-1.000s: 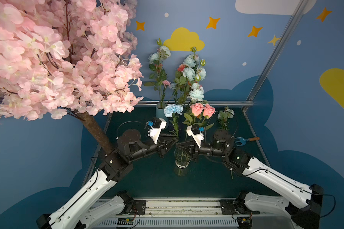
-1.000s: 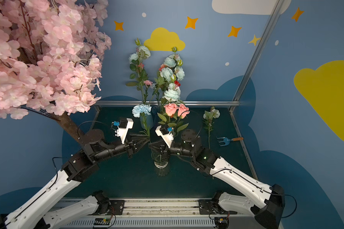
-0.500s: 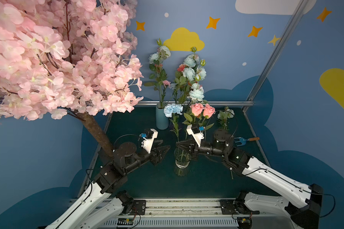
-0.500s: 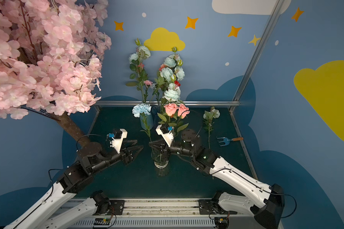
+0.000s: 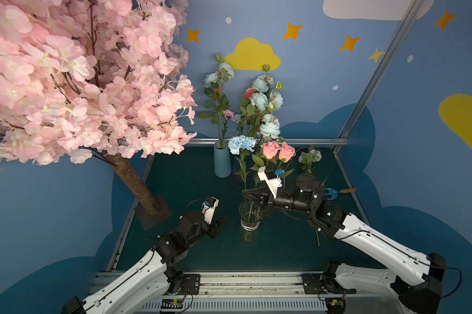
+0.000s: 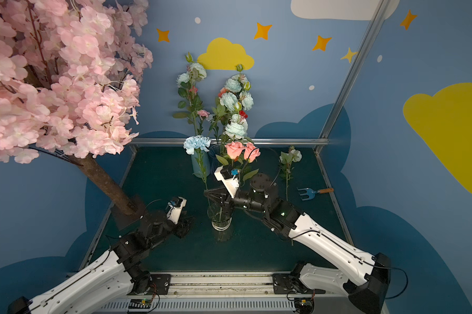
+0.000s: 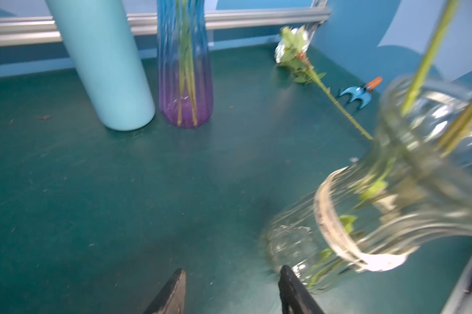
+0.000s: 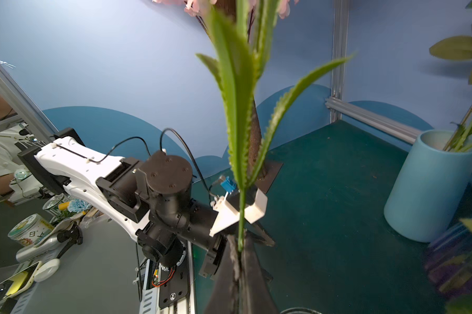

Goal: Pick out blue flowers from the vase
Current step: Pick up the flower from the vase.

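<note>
A clear glass vase [image 5: 250,217] [image 6: 220,218] [image 7: 408,174] stands mid-table in both top views, holding pink roses [image 5: 278,151] and one of the blue flowers [image 5: 241,144] [image 6: 196,144], a ruffled pale blue head on a long stalk. My right gripper [image 5: 244,193] [image 6: 206,193] [image 8: 238,252] is shut on that green leafy stalk [image 8: 236,114] just above the vase mouth. My left gripper [image 5: 217,227] [image 6: 185,227] [image 7: 232,274] is open and empty, low over the table left of the vase, one fingertip [image 7: 285,273] close to the glass.
A light blue vase [image 5: 222,164] [image 7: 104,70] and a purple glass vase [image 7: 185,81] with more pale blue flowers [image 5: 264,102] stand at the back. A whitish stem [image 5: 308,159] and a blue hand fork [image 5: 335,192] lie at the right. The tree trunk [image 5: 137,187] rises at the left.
My left gripper has let go at the stems, opened, and drawn back down and left, away from the vase. The right gripper has stayed shut on the stalk.
</note>
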Tool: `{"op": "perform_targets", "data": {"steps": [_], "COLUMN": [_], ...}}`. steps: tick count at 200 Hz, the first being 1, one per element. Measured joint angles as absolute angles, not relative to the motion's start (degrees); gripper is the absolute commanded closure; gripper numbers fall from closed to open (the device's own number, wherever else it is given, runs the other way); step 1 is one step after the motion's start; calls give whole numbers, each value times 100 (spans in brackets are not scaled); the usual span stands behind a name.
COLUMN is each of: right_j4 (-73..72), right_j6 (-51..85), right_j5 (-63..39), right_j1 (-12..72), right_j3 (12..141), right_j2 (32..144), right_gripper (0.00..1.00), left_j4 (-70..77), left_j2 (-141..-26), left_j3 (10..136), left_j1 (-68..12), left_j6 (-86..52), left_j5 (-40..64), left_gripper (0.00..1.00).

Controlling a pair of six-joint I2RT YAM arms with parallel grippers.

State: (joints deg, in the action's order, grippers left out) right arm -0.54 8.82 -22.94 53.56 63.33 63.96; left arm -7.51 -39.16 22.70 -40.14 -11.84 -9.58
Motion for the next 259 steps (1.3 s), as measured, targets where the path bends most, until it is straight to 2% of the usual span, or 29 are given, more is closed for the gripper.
{"op": "perform_targets", "data": {"steps": [27,65,96,153,220,259], "right_j4": [134,329,432,829,1437,1837], "right_j6": [788,762,854,904,740,574], "right_j5": [-2246,-2209,-2211,-1999,-598,209], "right_j1": [5354,5323,5290,5258,4980,4475], "right_j3": [6635,6761,6761,6737,6060,5752], "right_j2": [6294,6040,5830,5249,3977,3642], "right_gripper": [100,100,100,100,100,100], "left_j4": [-591,-445,-344,-255,-200,-167], "left_j2": [-3876,-3743,-3780,-3944,-4029,-4042], "left_j3": [2001,1970,1970,1970,1968,1959], "left_j1": [-3975,-3734,-3592,-3481,-3262,-3183], "left_j6": [-1243,-1393,-1479,-1538,-1586,-1597], "left_j5": [-1208,-1393,-1398,-1332,-1096,-982], "left_gripper": [38,18,12,11,11,11]}}
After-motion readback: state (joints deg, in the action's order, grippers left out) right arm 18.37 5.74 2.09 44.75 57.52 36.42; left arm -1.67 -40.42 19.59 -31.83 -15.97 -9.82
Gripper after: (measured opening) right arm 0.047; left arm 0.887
